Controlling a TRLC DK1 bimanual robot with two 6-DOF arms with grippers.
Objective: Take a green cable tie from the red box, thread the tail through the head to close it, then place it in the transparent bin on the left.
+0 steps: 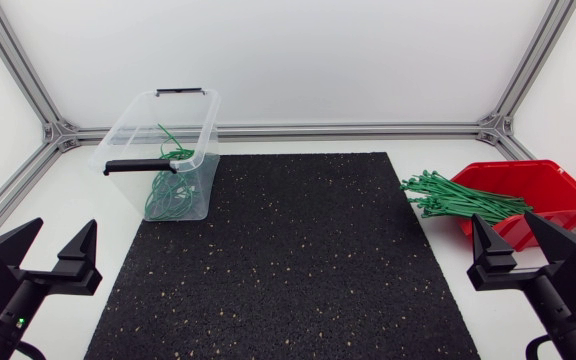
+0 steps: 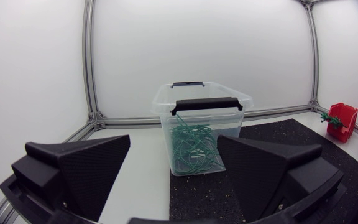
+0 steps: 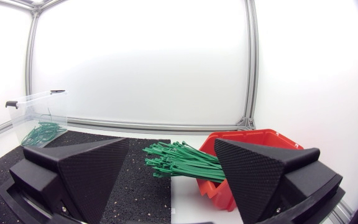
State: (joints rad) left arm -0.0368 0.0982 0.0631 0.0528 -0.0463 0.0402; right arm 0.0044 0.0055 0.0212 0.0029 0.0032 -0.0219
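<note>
A red box (image 1: 538, 195) stands at the table's right, and a bundle of green cable ties (image 1: 458, 198) sticks out of it toward the mat. The transparent bin (image 1: 163, 150), with black handles, stands at the back left and holds several closed green ties (image 1: 171, 190). My left gripper (image 1: 53, 252) is open at the front left, with the bin (image 2: 201, 134) straight ahead of it. Open as well, my right gripper (image 1: 523, 247) sits at the front right, just in front of the red box (image 3: 253, 158) and its ties (image 3: 179, 160). Neither holds anything.
A black speckled mat (image 1: 288, 260) covers the middle of the white table. An aluminium frame (image 1: 348, 129) runs along the back edge and the two back corners.
</note>
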